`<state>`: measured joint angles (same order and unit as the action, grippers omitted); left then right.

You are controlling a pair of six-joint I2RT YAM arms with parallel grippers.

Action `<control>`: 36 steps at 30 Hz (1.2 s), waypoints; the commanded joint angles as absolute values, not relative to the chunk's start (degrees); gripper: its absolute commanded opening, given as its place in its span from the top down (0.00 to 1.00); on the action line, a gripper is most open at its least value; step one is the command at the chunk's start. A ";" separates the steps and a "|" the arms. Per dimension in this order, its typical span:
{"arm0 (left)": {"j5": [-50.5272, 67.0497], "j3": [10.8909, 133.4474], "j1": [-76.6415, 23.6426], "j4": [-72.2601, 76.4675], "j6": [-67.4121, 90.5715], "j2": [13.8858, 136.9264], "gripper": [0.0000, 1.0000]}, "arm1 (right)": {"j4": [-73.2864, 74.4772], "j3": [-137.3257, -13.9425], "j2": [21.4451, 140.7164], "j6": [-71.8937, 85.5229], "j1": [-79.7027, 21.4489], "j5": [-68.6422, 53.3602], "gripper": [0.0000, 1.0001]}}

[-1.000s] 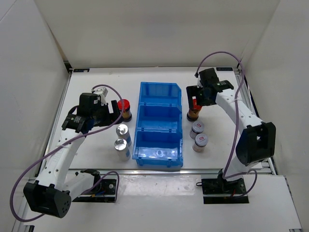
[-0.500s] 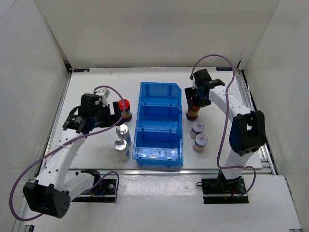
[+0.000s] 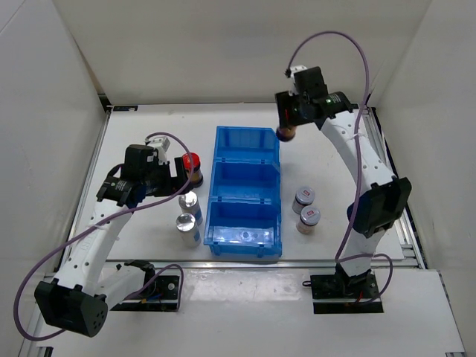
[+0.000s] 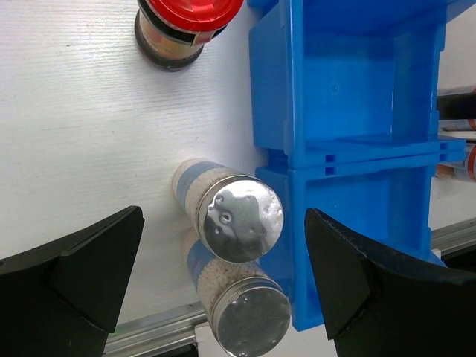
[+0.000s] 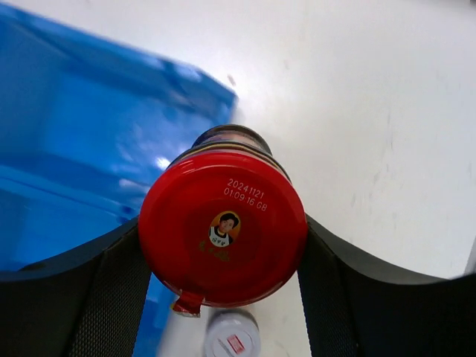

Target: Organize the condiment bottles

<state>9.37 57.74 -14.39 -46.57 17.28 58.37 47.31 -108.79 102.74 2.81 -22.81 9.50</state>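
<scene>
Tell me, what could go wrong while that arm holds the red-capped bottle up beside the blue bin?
The right gripper pinches the red-capped bottle only at its cap, so it might slip. It hangs by a corner of the blue bin and could clip the rim. The open left gripper could topple the two crowded silver-capped bottles.

table [image 3: 149, 126] | blue bin [image 3: 245, 250] | red-capped bottle [image 3: 192, 165] | two silver-capped bottles [image 3: 189, 201] | two probably grey-lidded bottles [image 3: 303, 198]

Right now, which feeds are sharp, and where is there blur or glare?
Right wrist view: the red-capped dark brown bottle is crisp, its cap print legible, while the blue plastic three-compartment bin behind it is out of focus. Left wrist view: sharp, with mottled reflections on the lid of the central silver-capped clear bottle. Top external view: even light, soft shadows, no glare.
</scene>
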 commanded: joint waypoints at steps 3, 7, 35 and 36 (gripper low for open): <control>6.95 58.09 -14.59 -47.72 16.61 57.39 0.00 | 47.46 -122.42 110.28 2.20 -28.73 8.35 1.00; 6.94 58.10 -14.59 -48.34 16.61 56.17 0.00 | 50.62 -129.80 117.41 2.20 -31.64 8.88 1.00; 4.93 59.49 -14.59 -42.01 22.41 59.85 0.00 | 39.46 -111.45 112.42 6.33 -33.05 19.41 0.00; 4.92 60.20 -14.59 -42.53 21.72 60.38 0.00 | 39.46 -111.45 110.76 6.85 -33.05 20.38 0.00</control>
<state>5.76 57.89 -14.39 -43.64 22.68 60.51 43.22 -110.83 117.86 5.80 -33.39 15.66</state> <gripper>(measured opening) 1.000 0.998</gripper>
